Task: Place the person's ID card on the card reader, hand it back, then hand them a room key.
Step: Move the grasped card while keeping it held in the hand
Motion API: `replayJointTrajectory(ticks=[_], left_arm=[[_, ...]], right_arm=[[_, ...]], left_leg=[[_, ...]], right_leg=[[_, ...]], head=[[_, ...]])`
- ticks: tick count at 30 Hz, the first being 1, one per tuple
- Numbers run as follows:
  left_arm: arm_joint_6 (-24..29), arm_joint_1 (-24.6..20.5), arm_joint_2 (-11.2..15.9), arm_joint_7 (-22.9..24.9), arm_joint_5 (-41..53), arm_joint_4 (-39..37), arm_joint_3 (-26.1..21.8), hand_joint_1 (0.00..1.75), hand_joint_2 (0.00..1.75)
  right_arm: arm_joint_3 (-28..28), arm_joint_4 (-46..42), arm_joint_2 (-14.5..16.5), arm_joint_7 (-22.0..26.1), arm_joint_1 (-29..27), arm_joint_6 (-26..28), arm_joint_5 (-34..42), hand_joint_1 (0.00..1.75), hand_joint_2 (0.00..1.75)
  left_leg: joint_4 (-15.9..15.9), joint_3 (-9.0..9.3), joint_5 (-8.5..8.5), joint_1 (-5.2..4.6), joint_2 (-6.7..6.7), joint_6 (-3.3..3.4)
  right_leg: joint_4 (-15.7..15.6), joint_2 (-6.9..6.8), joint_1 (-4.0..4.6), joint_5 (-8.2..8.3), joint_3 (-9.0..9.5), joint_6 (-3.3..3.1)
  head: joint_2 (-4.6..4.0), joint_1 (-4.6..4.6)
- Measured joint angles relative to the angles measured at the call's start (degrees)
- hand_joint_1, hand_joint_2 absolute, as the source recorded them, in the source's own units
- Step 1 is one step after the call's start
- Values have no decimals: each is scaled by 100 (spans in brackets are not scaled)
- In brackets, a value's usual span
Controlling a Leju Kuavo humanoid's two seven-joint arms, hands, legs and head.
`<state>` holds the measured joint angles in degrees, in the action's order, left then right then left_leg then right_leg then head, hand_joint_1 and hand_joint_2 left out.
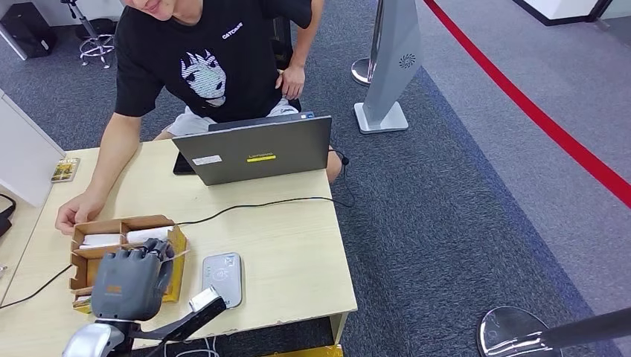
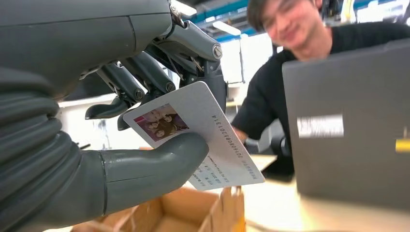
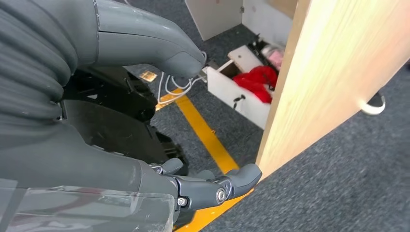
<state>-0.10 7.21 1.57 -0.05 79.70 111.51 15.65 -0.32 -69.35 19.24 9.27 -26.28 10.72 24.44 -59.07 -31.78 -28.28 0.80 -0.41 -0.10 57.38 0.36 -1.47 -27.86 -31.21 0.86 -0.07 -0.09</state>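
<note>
**ID card pinched in my left hand, reader just beside it**

From the head view, my left hand [image 1: 134, 279] sits well above the tabletop [image 1: 290, 245], its back toward the camera, above a cardboard box [image 1: 123, 227] of white items. The card reader [image 1: 222, 277], a pale grey pad, lies flat just to that hand's right. A person [image 1: 201, 67] sits across from me behind an open laptop [image 1: 257, 149], one hand resting at the far edge of the box.

From the left wrist view, my thumb presses the ID card [image 2: 203, 140] against the darker fingers [image 2: 145, 77] behind it; the fingers are clamped on the card near its photo end, and the printed end juts free over the box.

From the right wrist view, my right hand [image 3: 159, 145] hangs below the tabletop edge, fingers loosely apart, holding nothing.

To do this step well, I judge I should carry the card sideways over the reader, level it so the free end lands flat on the pad, and keep the pinch light enough to release cleanly without dragging the card off.
</note>
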Motion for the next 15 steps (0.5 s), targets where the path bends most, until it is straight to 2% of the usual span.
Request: replayJointTrajectory(ticks=[15], left_arm=[[83,131,62,-52,-80,-559,20,175,175]], right_arm=[[2,0,-1,171,0,-246,-25,0,175]], left_leg=[[0,-2,0,0,-1,0]], right_leg=[[0,-1,0,0,0,0]], head=[[0,1]])
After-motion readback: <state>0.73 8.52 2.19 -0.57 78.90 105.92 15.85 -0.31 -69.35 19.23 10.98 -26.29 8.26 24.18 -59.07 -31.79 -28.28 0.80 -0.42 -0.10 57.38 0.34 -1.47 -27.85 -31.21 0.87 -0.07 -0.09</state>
